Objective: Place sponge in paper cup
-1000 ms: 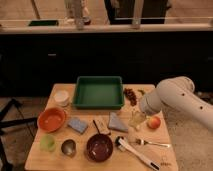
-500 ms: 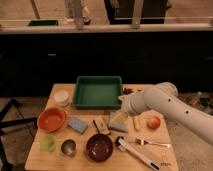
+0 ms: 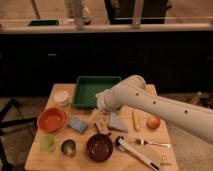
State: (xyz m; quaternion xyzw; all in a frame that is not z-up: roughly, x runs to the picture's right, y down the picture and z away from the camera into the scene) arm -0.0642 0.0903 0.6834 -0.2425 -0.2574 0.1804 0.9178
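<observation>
At the near edge of the wooden worktop point(image 3: 37, 159) stands a dark brown bowl point(image 3: 99, 148). A small metal cup point(image 3: 68, 147) is just to its left, and a translucent green cup point(image 3: 48, 143) is beyond that. To the bowl's right lie a long white-handled utensil point(image 3: 134, 151) and a fork point(image 3: 150, 143).

The middle row starts on the left with an orange bowl point(image 3: 51, 119). Just beside it the sponge point(image 3: 77, 124) lies flat on the wood, a small blue-grey block that nothing touches. The hand point(image 3: 101, 123) points down just to the right of the sponge, between it and a grey wedge point(image 3: 117, 122). Its fingers are apart and nothing is gripped between them. Whether its tips reach the worktop cannot be told. Further right lie a narrow yellow piece point(image 3: 135, 120) and a reddish round fruit point(image 3: 153, 122).

Further back the paper cup point(image 3: 61, 97) stands upright near the left rear corner, well apart from the sponge, with bare wood between them. A green tray point(image 3: 90, 92) sits beside the cup on its right. The white arm point(image 3: 160, 107) comes in from the right and crosses the tray's near right corner. Behind the worktop there is a dark cabinet front point(image 3: 60, 60).
</observation>
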